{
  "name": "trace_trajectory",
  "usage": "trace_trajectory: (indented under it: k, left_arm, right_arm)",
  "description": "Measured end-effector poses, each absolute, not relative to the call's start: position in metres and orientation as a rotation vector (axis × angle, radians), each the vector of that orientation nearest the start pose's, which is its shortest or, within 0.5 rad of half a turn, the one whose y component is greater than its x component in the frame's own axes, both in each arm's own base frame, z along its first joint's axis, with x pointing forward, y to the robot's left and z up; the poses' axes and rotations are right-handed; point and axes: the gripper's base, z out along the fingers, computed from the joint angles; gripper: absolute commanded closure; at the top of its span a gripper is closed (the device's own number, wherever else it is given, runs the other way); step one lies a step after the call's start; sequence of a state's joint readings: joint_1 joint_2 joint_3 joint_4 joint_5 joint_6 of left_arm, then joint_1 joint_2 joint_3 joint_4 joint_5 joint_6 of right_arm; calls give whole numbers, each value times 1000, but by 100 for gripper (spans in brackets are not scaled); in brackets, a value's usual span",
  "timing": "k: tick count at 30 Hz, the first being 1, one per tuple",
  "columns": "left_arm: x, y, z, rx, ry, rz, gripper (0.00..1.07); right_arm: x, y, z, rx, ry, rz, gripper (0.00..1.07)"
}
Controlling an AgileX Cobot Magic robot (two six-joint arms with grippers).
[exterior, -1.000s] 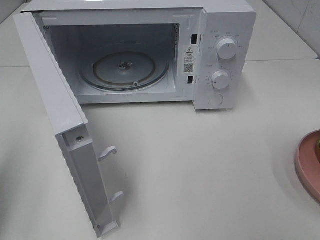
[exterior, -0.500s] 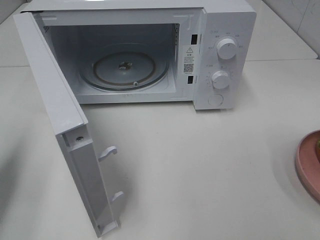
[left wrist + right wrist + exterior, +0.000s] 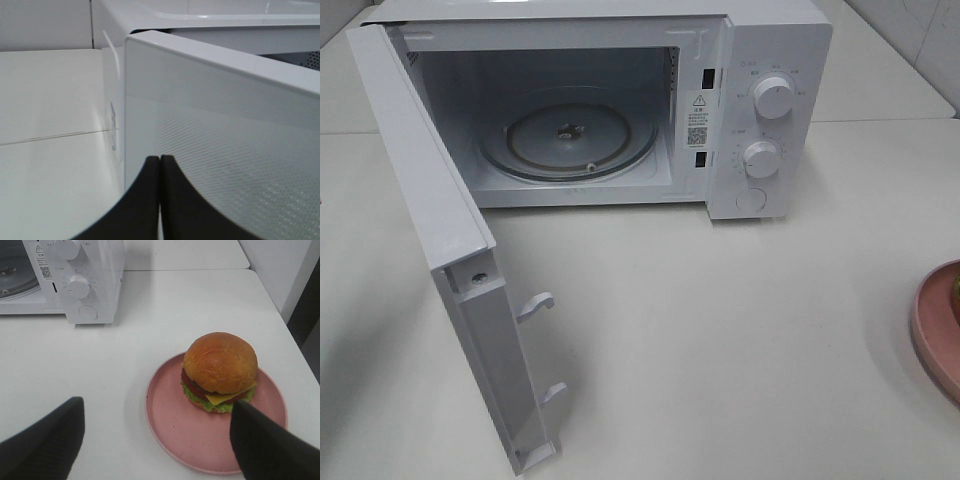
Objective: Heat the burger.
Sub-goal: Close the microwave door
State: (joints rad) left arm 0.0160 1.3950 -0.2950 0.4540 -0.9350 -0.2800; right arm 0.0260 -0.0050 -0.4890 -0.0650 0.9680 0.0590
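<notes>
The burger (image 3: 220, 370), with a golden-brown bun, lettuce, tomato and cheese, sits on a round pink plate (image 3: 170, 432) in the right wrist view. My right gripper (image 3: 156, 407) hovers above the plate's near side, open, its dark fingers (image 3: 50, 435) spread wide with nothing between them. In the high view only the plate's edge (image 3: 932, 330) shows at the far right. The white microwave (image 3: 770, 60) stands at the back with its door (image 3: 430, 200) swung open to the left and its glass turntable (image 3: 570, 140) bare. My left gripper (image 3: 160, 159) is shut, empty, close to the door's outer face (image 3: 225, 150).
The open door juts toward the table's front left, its latch hooks (image 3: 535, 305) pointing right. Two knobs (image 3: 773, 98) and a round button (image 3: 750, 198) sit on the microwave's right panel. White tabletop (image 3: 720, 330) lies between the microwave and the plate.
</notes>
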Motion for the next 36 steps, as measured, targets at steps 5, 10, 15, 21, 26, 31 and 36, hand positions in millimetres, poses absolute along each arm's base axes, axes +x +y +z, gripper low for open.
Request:
trace_trajectory:
  k: [5, 10, 15, 21, 26, 31, 36]
  left_arm:
    - [237, -47, 188, 324, 1705, -359, 107]
    - [242, -60, 183, 345, 1720, -400, 107]
    - [248, -69, 180, 338, 1728, -410, 107]
    - [251, -79, 175, 359, 1739, -431, 107]
    - [258, -91, 175, 371, 1734, -457, 107]
    - [265, -105, 178, 374, 1720, -481, 107]
    - [273, -117, 177, 357, 1749, -486, 107]
  right_arm:
    - [-1, -5, 282, 31, 1956, -21, 31]
    - [-1, -5, 282, 31, 1956, -21, 31]
    - [-1, -5, 282, 31, 1956, -21, 31]
    - [-1, -5, 282, 31, 1956, -21, 31]
    - [-1, -5, 282, 31, 1956, -21, 31]
    - [-1, -5, 282, 31, 1956, -21, 31]
    - [-1, -5, 282, 31, 1956, -21, 31]
